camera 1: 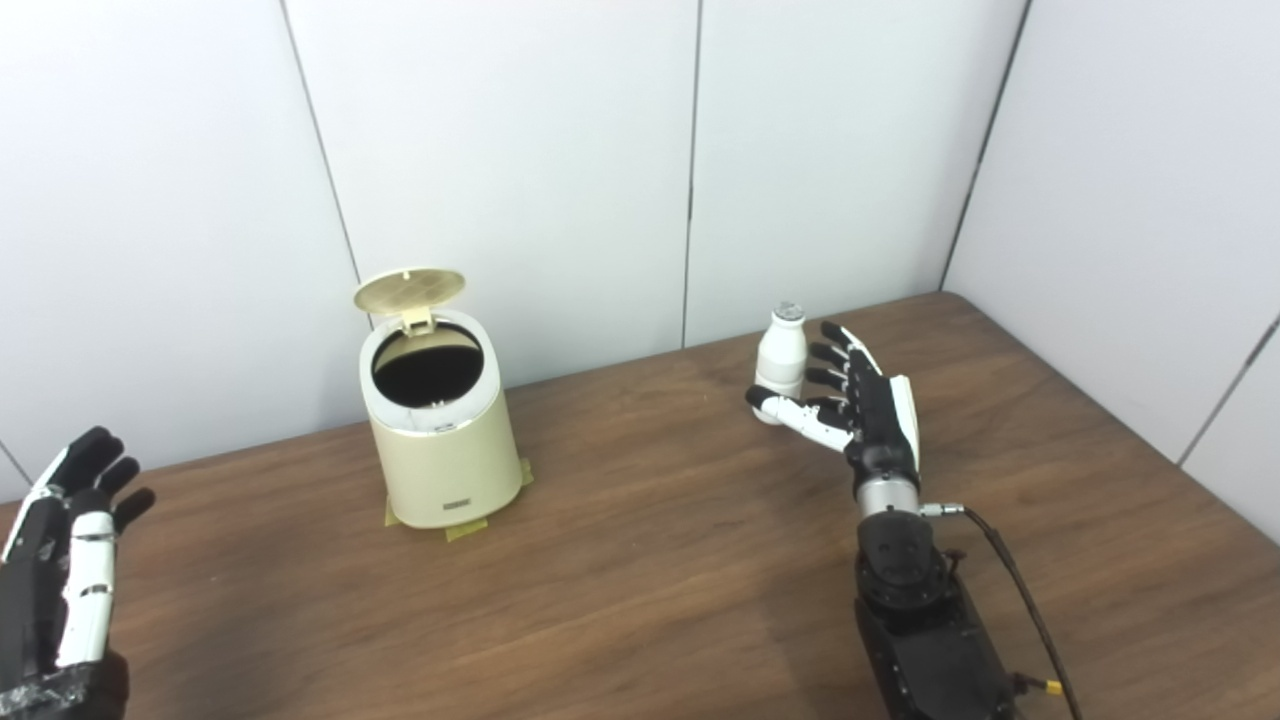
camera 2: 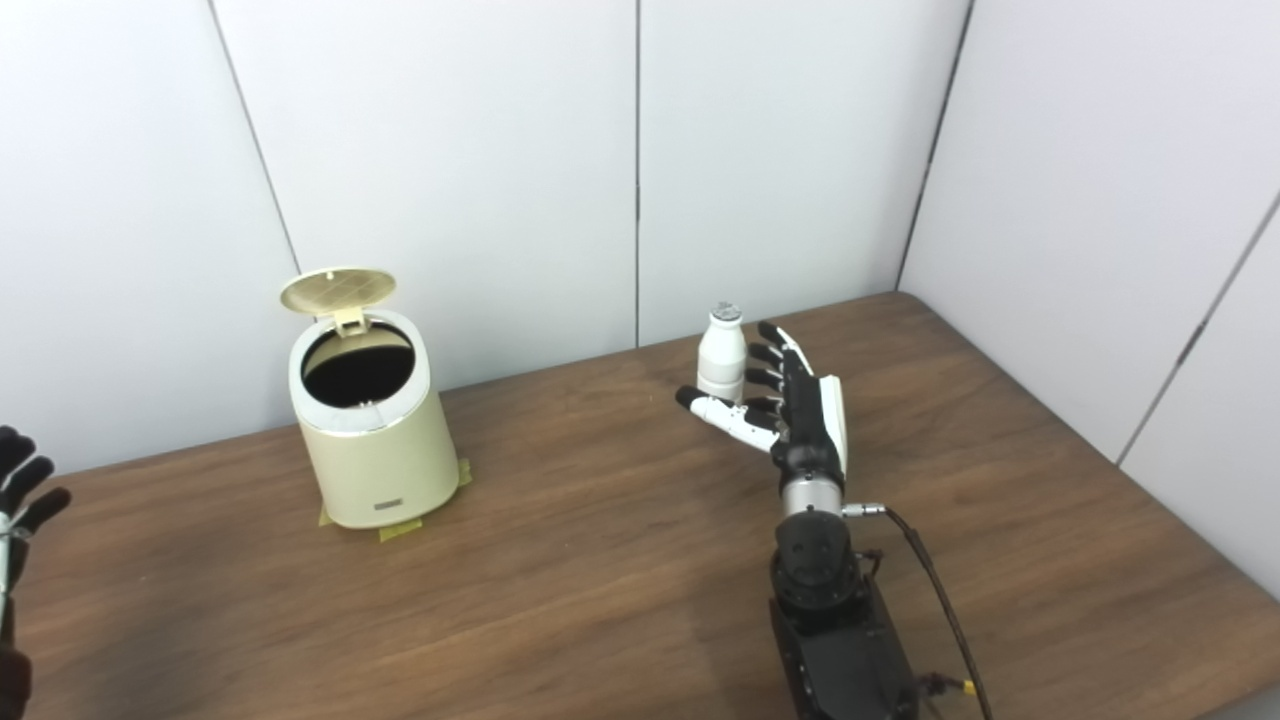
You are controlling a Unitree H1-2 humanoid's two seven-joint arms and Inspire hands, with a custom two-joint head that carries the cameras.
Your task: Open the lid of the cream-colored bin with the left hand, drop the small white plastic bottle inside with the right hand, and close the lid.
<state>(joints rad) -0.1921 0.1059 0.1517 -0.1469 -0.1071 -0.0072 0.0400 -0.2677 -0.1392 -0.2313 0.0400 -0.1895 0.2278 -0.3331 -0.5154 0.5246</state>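
Cream bin (camera 1: 445, 450) open, bottle (camera 1: 781, 352) unheld.

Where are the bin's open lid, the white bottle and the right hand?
lid (camera 1: 409, 289), left eye view, middle of its raised underside.
white bottle (camera 1: 781, 358), left eye view, upper body below the cap.
right hand (camera 2: 800, 415), right eye view, back of the open hand.

Left hand (camera 1: 60, 560) cut off by the picture's edge; bin (camera 1: 440, 430) interior dark, contents unreadable; bottle (camera 1: 781, 360) base hidden behind right hand (camera 1: 860, 400).
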